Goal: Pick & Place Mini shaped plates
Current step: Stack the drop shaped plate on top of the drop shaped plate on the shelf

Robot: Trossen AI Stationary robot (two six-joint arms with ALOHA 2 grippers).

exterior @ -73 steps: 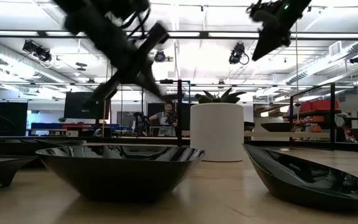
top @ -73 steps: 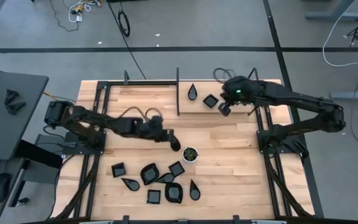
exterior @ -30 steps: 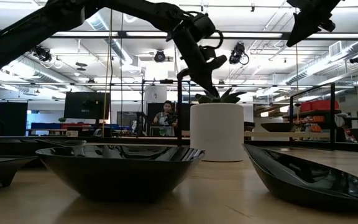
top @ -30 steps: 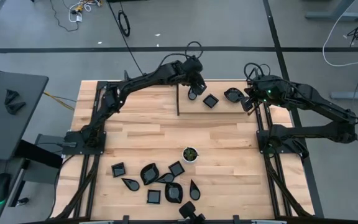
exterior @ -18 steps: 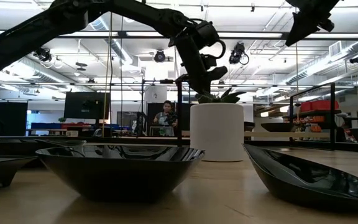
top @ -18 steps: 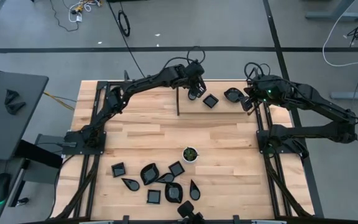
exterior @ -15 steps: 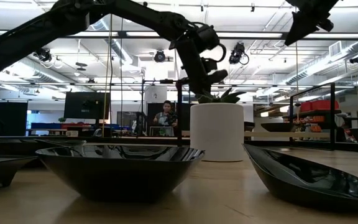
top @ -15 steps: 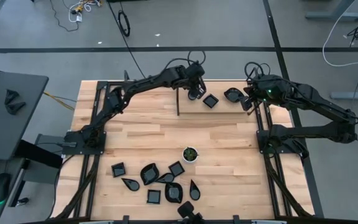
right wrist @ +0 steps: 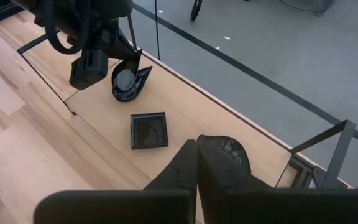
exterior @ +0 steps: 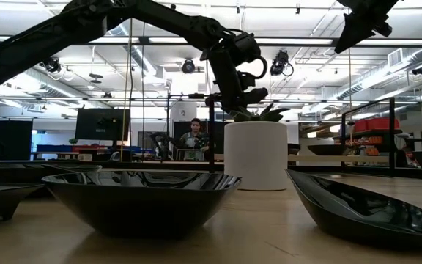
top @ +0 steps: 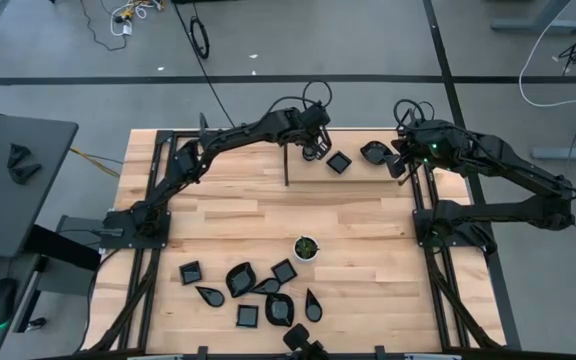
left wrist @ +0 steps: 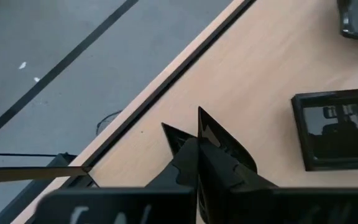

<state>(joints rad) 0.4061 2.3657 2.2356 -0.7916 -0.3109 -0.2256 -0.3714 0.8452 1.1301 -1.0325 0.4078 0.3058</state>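
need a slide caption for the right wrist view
Right pincer shut above a leaf plate, square plate beyond.

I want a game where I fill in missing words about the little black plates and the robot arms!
1. The plate between the two grippers has a ___ shape.
2. The left gripper is shut on a ___-shaped plate.
3. The white cup is ___ inside.
4. The right gripper hovers at the table's ___ edge.

Missing words: square; teardrop; green; far
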